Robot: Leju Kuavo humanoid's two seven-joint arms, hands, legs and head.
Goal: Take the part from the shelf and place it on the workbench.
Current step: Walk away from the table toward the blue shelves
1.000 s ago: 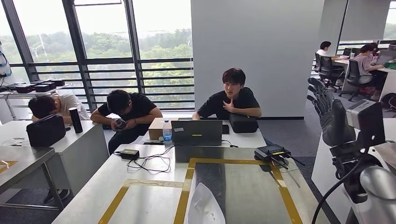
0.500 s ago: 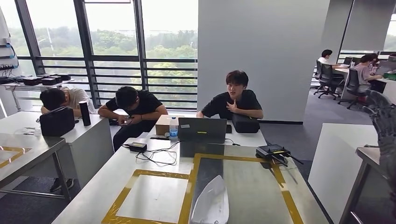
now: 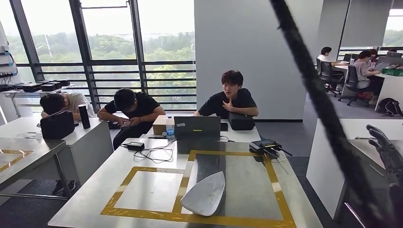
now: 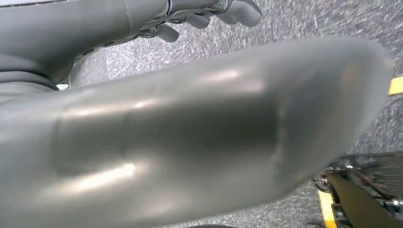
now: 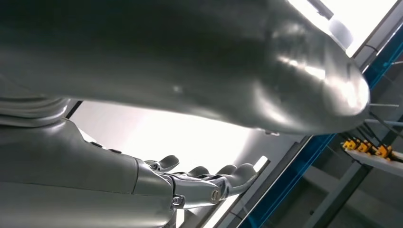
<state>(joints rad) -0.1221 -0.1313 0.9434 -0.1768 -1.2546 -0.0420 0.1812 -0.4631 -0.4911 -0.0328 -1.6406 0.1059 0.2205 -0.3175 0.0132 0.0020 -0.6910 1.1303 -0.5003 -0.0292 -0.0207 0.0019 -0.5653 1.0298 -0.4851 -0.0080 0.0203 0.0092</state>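
Office floor with tall windows and grey carpet; three people sat at the desks behind the counter point(image 3: 90, 187), more at far right. Counter top was metal, marked with yellow tape point(image 3: 190, 219) into two bays. Part point(image 3: 205, 194) lay on it, straddling the tape line between the bays, near the front edge. Laptop point(image 3: 197, 128), bottle point(image 3: 170, 127) and cables point(image 3: 157, 154) sat at the far end, well apart from the part.

Part: white, thin, curved shell, pointed at one end. Judged light, stiff, smooth and likely slippery; thin rim may chip or flex. Best hold judged to be across the broad middle, fingers under the rim.

Right robot hand point(image 3: 387, 154) was raised at the right, fingers spread, holding nothing. Left robot hand point(image 4: 209, 14) hung over carpet, fingers loosely apart, nothing in it.
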